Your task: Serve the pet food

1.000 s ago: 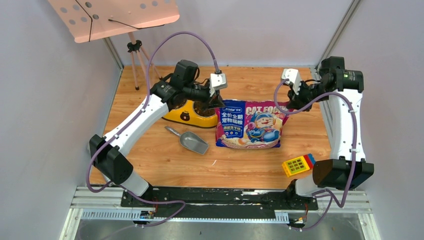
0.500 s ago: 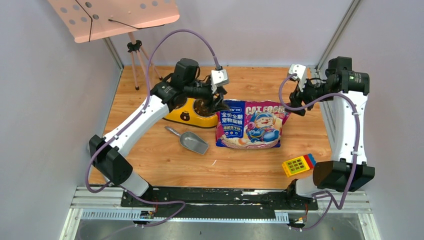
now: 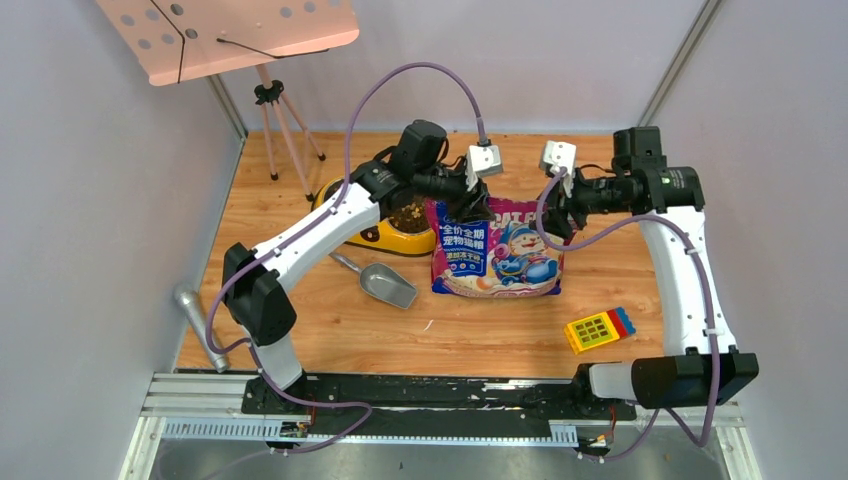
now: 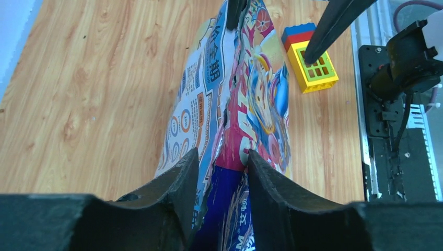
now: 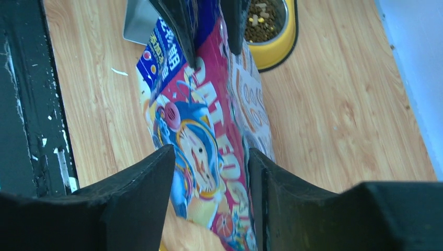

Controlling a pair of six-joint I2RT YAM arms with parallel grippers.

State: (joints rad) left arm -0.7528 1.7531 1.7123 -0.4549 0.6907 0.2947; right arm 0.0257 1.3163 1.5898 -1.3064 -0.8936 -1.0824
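Wood-grain tabletop (image 3: pixel 300 330) takes up most of the overhead view, and the two white arms reach over it towards each other. The left gripper (image 4: pixel 223 155) and the right gripper (image 5: pixel 210 150) meet nose to nose at the far end of the cat food bag (image 3: pixel 497 250).

In each wrist view the bag's glossy printed foil lies between the still open black fingers, creased into a ridge. Each gripper is closing on the bag, one at each far corner. The opposite gripper's dark fingertips show at the top of each wrist view. The bag runs from the grippers back towards the arm bases, and its near end lies on the wood.

The yellow feeder (image 3: pixel 385 238) sits just beside the left gripper, on its outer side, away from the right one and partly under the left arm. The grey metal scoop (image 3: pixel 385 283) lies nearer the bases than that gripper, beside the bag's left edge and apart from it.

A yellow toy block (image 3: pixel 597 328) with red and blue ends rests much nearer the arm bases than the right gripper, off the bag's near right corner.

The pet food (image 5: pixel 264 21) shows as brown kibble in the one visible feeder bowl – close to the left gripper's fingers. What the bag holds is hidden.
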